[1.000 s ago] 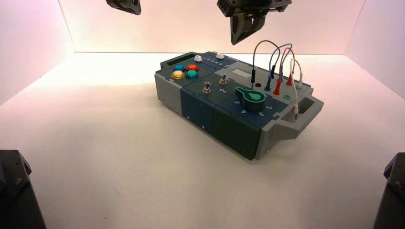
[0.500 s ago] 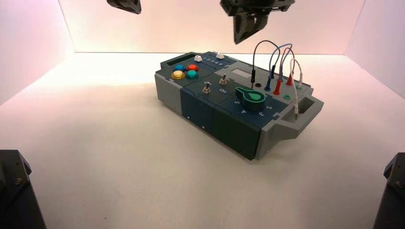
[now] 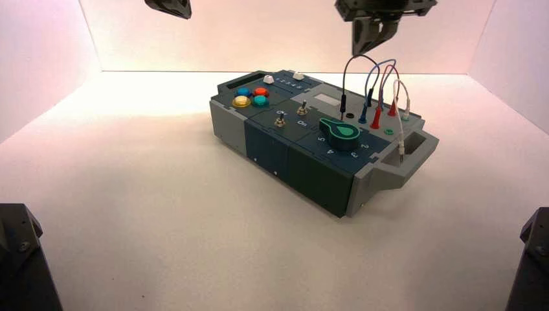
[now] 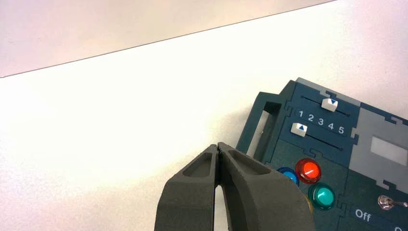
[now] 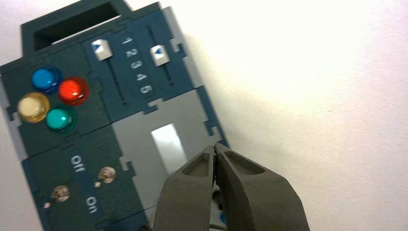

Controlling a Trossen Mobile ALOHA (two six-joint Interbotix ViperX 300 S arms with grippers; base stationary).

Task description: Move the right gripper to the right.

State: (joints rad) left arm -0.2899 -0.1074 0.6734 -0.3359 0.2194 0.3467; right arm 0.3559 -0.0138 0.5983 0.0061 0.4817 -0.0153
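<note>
My right gripper (image 3: 366, 45) hangs high above the box's (image 3: 285, 155) far right side, over the arched wires (image 3: 375, 78). In the right wrist view the right gripper (image 5: 215, 148) is shut and holds nothing; its tips sit over the grey panel with the small white window (image 5: 168, 140). My left gripper (image 3: 169, 8) is parked at the top left of the high view. The left wrist view shows the left gripper (image 4: 219, 147) shut and empty beside the box's handle end (image 4: 263, 126).
The box carries blue, red, yellow and teal buttons (image 5: 53, 98), two white sliders (image 5: 130, 52) by a 1–5 scale, two toggle switches (image 5: 84, 185) marked Off and On, and a green knob (image 3: 340, 131). White walls ring the table; black arm bases (image 3: 19, 259) fill both near corners.
My right gripper has shifted to the right, from over the box's middle to over the wires. The left gripper has not moved.
</note>
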